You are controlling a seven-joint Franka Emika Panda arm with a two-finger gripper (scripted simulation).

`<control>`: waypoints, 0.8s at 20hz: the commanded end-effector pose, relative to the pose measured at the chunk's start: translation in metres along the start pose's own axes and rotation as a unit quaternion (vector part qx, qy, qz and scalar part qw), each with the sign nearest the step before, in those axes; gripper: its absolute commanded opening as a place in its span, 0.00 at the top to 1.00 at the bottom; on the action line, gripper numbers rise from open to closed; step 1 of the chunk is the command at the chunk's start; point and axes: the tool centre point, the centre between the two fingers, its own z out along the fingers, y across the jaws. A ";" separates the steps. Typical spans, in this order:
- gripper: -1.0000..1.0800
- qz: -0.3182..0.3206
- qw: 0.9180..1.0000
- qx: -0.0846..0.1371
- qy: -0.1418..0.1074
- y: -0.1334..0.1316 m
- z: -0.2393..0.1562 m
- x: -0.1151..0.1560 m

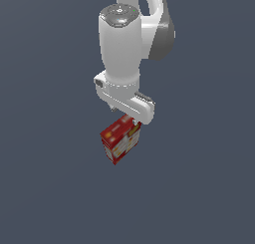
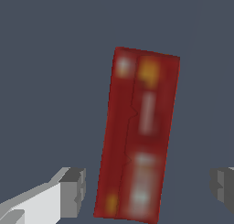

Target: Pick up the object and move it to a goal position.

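Flat dark blue-grey floor everywhere you look, no markings. In your wrist view, going across: one grey finger pad (image 2: 73, 191), a clear gap, then the red box (image 2: 139, 136) between the pads, another gap, the other pad at the frame edge. So the gripper (image 2: 148, 189) is spread wide, straddling the box without touching it. Exterior view: box (image 1: 120, 139) sits directly under the hand.
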 end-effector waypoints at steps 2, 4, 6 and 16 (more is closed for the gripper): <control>0.04 0.030 1.000 -0.001 0.002 0.000 0.006 0.009; 0.04 0.042 0.999 -0.002 0.003 0.000 0.008 0.013; 0.04 0.051 0.999 -0.002 0.003 0.000 0.010 0.016; 0.04 0.058 0.998 -0.003 0.004 0.001 0.017 0.018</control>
